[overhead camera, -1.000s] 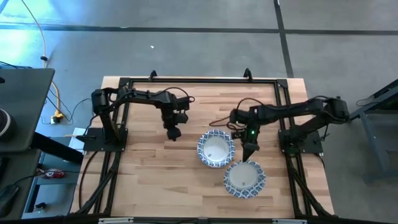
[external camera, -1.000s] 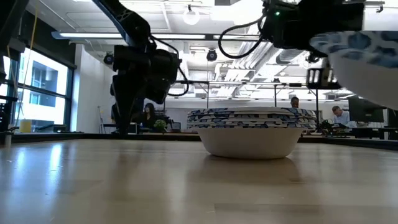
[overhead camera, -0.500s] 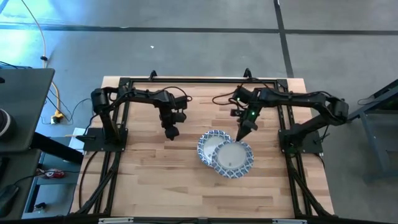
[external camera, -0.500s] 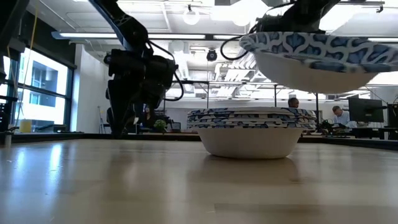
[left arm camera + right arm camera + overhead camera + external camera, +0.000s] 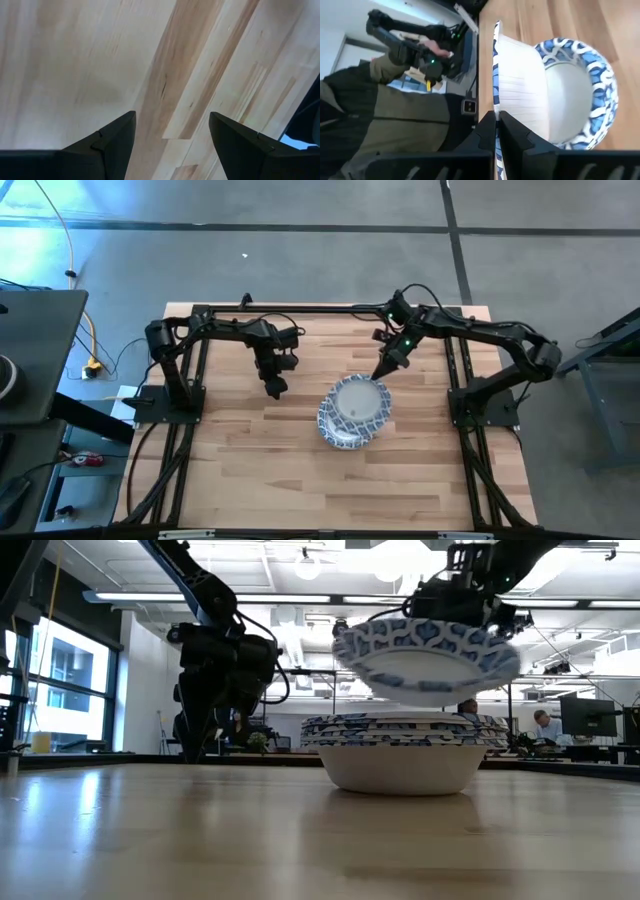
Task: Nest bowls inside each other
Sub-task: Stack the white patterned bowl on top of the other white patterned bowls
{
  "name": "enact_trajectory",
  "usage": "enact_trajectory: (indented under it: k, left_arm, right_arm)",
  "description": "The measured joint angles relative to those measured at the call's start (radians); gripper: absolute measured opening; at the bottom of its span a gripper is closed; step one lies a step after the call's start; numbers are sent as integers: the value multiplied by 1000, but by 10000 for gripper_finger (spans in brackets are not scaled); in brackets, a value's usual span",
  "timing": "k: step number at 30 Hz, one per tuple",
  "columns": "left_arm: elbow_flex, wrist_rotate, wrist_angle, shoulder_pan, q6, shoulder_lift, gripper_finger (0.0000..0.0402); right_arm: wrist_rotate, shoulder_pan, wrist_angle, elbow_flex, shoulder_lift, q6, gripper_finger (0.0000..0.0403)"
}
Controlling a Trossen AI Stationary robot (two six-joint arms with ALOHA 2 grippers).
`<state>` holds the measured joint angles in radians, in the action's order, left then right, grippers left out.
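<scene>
the wooden surface (image 5: 240, 450) carries the stack of bowls (image 5: 345, 423) near its middle; the carried bowl (image 5: 425, 648) hangs just above the stack, tilted, nearly over it, not yet touching; the right hand (image 5: 383, 369) is clenched on that bowl's rim, so the move looks to be straight down; the left hand (image 5: 274, 388), fingers apart, holds nothing and waits beside the stack.

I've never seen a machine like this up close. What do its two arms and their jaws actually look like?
Both arms are dark, nearly black, built of slim jointed segments on black frame mounts, with loose black cables looping along them. The right arm shows a small green light near its wrist. The left gripper ends in two flat, dark, wedge-shaped jaws; the right gripper has the same dark pair.
</scene>
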<state>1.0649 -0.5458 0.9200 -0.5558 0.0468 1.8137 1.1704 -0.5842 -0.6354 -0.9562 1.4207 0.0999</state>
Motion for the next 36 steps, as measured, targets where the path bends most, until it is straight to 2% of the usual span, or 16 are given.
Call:
enact_trajectory:
  k: [4, 11, 16, 23, 36]
  left_arm:
    - [0, -1, 0, -7, 10, 0, 241]
    - [0, 0, 2, -8, 38, 0, 241]
    - [0, -1, 2, -21, 54, 0, 241]
    - [0, -1, 1, -54, 62, 0, 241]
    - [0, -1, 3, -80, 96, 0, 241]
  right_arm:
    - [-3, 1, 49, 0, 45, 39, 0]
    - [-6, 75, 69, 1, 188, 37, 0]
    - [11, 99, 158, 1, 254, 73, 0]
    - [13, 89, 286, 1, 263, 163, 0]
    - [-20, 85, 293, 2, 263, 181, 0]
